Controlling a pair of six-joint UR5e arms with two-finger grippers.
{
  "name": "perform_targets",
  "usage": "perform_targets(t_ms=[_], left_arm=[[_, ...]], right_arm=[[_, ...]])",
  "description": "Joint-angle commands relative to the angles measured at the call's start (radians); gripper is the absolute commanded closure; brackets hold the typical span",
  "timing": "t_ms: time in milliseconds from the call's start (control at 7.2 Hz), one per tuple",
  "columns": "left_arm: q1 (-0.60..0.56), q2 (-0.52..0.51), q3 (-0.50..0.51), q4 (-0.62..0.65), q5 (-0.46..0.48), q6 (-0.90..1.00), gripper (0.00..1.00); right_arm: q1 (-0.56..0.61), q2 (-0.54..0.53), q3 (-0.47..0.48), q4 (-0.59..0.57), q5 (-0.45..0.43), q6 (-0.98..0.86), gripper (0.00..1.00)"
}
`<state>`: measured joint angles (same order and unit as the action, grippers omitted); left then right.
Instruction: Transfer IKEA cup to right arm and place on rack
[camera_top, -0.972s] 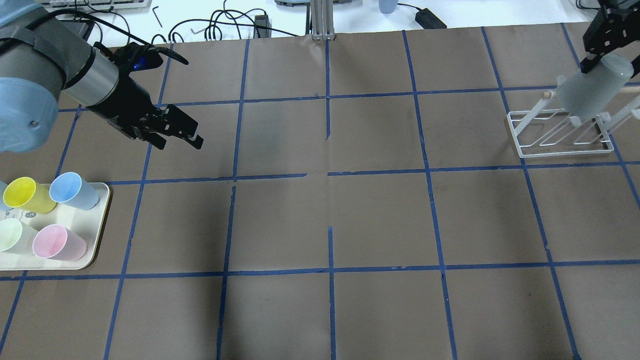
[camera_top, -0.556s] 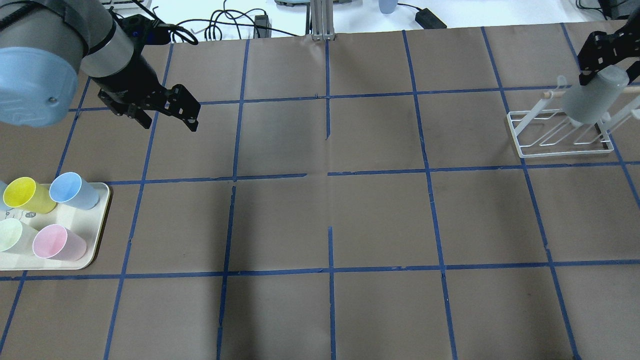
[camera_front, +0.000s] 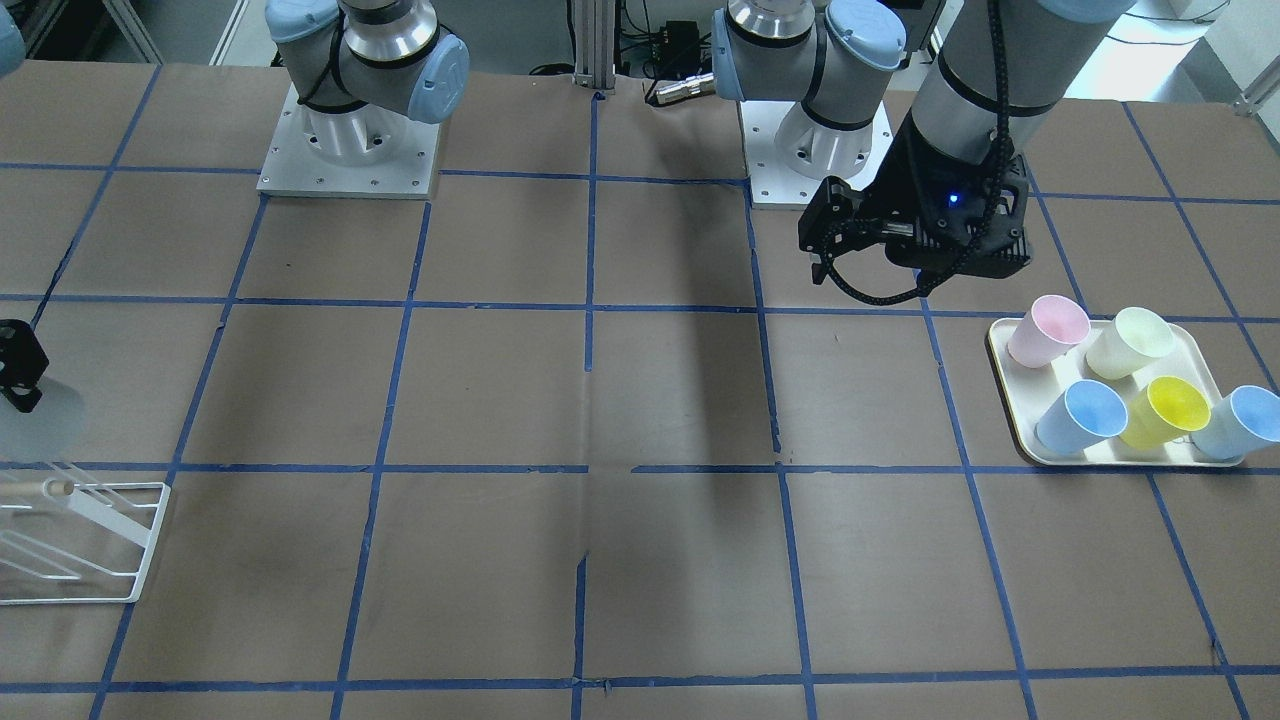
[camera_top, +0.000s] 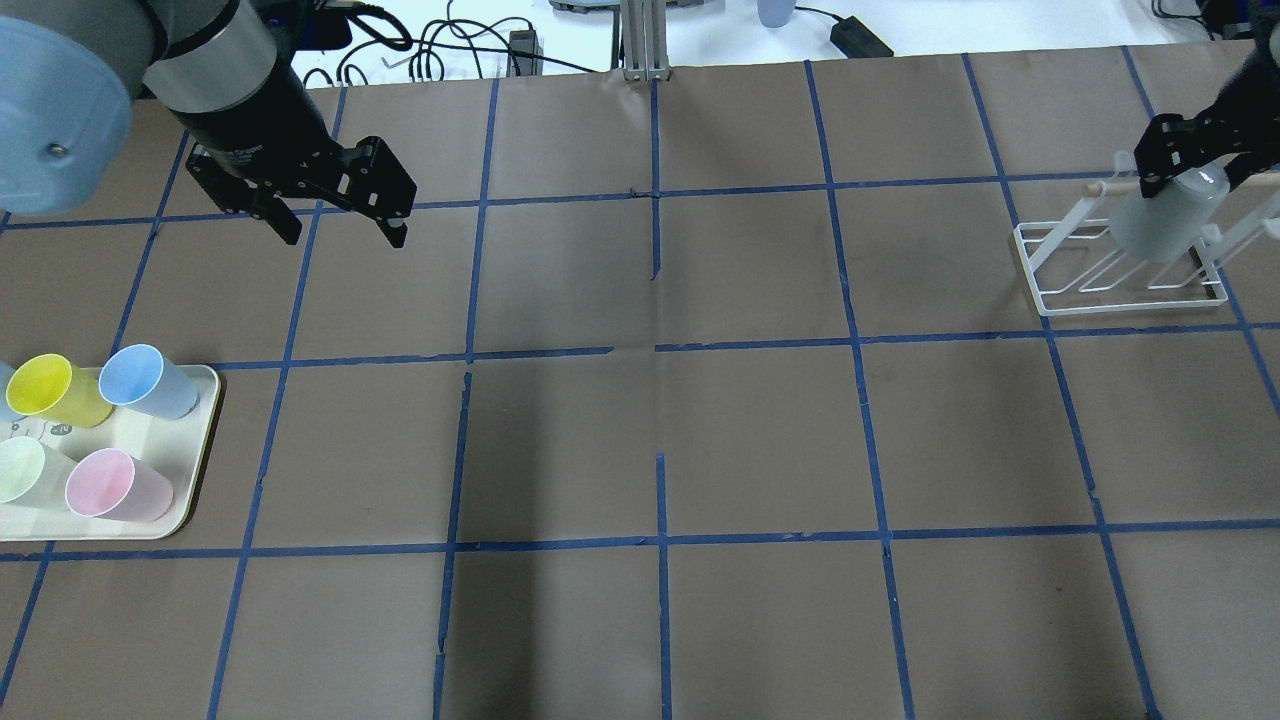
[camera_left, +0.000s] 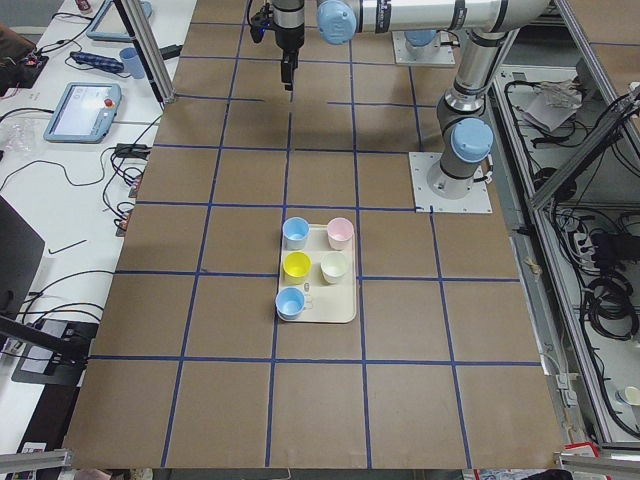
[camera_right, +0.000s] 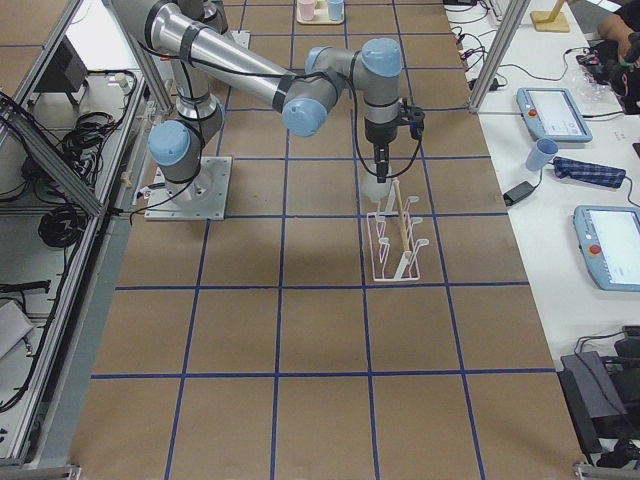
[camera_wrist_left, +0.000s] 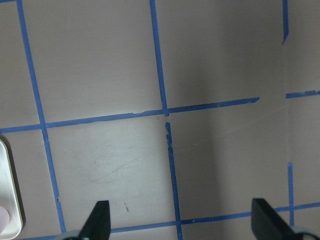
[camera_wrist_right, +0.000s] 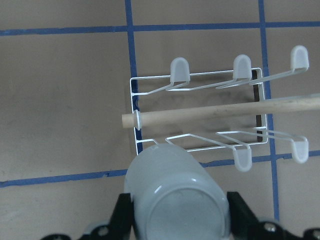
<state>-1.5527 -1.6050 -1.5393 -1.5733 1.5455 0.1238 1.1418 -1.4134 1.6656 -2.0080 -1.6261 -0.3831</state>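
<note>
The grey IKEA cup (camera_top: 1160, 215) hangs upside down, base up, in my right gripper (camera_top: 1178, 163), which is shut on it. It is held over the left end of the white wire rack (camera_top: 1120, 272), by the wooden-tipped peg (camera_top: 1100, 188). In the right wrist view the cup (camera_wrist_right: 177, 200) sits between the fingers (camera_wrist_right: 240, 215), just in front of the rack (camera_wrist_right: 200, 107). I cannot tell if it touches a prong. My left gripper (camera_top: 345, 238) is open and empty over the far left of the table; in the left wrist view (camera_wrist_left: 182, 222) bare paper and the tray's edge lie below.
A cream tray (camera_top: 195, 440) at the near left edge holds yellow (camera_top: 45, 388), light-blue (camera_top: 140, 380), pale green (camera_top: 25, 470) and pink (camera_top: 110, 485) cups. Blue tape lines grid the brown table paper. Cables lie beyond the far edge.
My right gripper has carried the grey cup down and a little left, closer onto the rack. My left arm has risen and turned its open gripper.
</note>
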Motion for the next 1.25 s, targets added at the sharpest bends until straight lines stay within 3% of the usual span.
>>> perform_targets(t_ms=[0,417,833,972,1111], left_arm=[[0.009,0.019,-0.008,0.024,-0.01,0.002,0.0],[0.063,0.043,-0.007,-0.019,-0.012,0.0,0.0],[0.033,0.036,0.008,-0.021,-0.007,-0.016,0.0],[0.031,0.036,0.008,-0.021,-0.011,-0.018,0.0],[0.02,0.037,0.008,-0.022,-0.01,-0.041,0.0]], right_arm=[[-0.008,0.039,0.003,-0.047,0.002,-0.01,0.75],[-0.008,0.068,0.006,-0.051,0.0,-0.01,0.73],[-0.008,0.103,0.005,-0.052,-0.003,-0.013,0.6],[-0.008,0.114,0.005,-0.06,0.0,-0.011,0.18],[-0.008,0.114,0.002,-0.049,-0.001,-0.013,0.0]])
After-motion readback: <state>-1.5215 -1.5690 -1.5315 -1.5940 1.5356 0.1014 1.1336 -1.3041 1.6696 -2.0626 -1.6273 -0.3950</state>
